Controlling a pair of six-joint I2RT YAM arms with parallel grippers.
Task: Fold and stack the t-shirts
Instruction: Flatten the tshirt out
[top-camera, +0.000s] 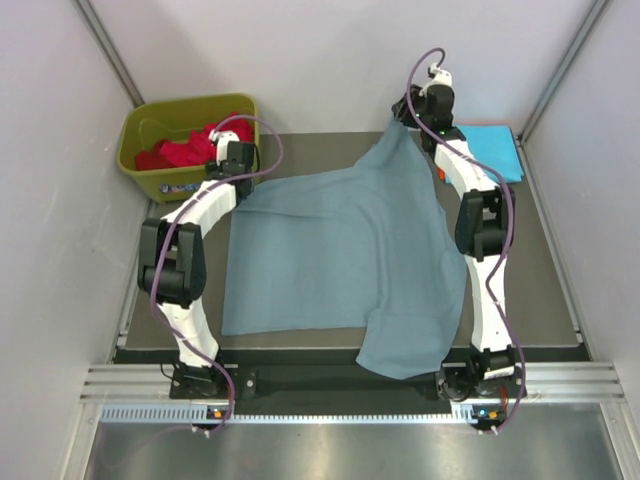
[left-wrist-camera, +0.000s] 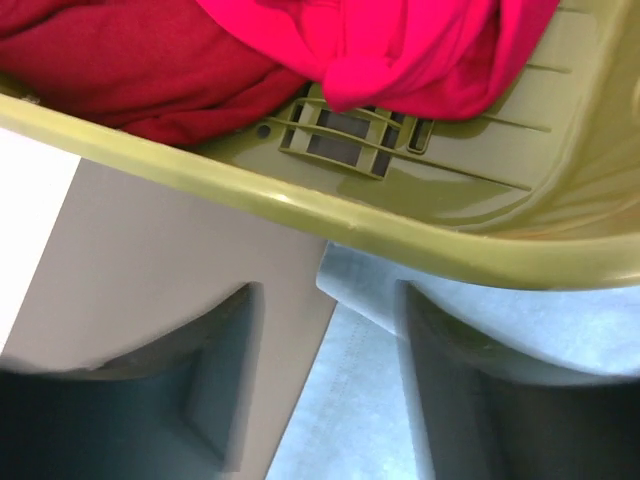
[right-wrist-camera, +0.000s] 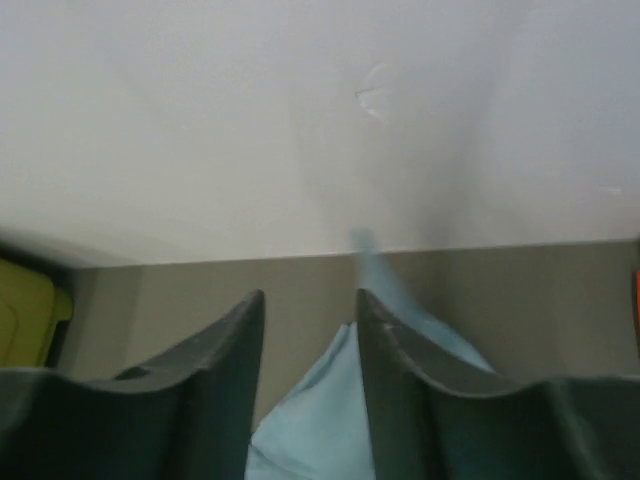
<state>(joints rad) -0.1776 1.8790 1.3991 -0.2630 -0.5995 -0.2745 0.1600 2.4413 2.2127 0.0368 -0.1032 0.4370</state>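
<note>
1. Plainly, the grey-blue t-shirt lay spread across the middle of the tabletop. Its lower right part hung over the near edge at the bottom of the top view.
2. The shirt's upper right corner was pulled up off the surface into a peak, toward the top right of the frame.
3. The right tool was at that peak. In the right wrist view its fingers stood apart with no cloth pinched between them.
4. The left tool sat at the shirt's upper left corner, right against the olive-green bin.
5. In the left wrist view that tool's fingers stood well apart and gripped nothing. The shirt's edge and a strip of bare tabletop showed in the gap, and the bin's rim crossed just above.
6. Red t-shirts lay bunched inside the bin in the upper left of the top view. Up close, one looked dark red and the other a brighter pinkish red.
7. A cyan t-shirt lay flat in the upper right corner of the tabletop, just beside the right arm.
8. A sliver of orange showed at the right edge of the right wrist view. I could not tell what it was.
</note>
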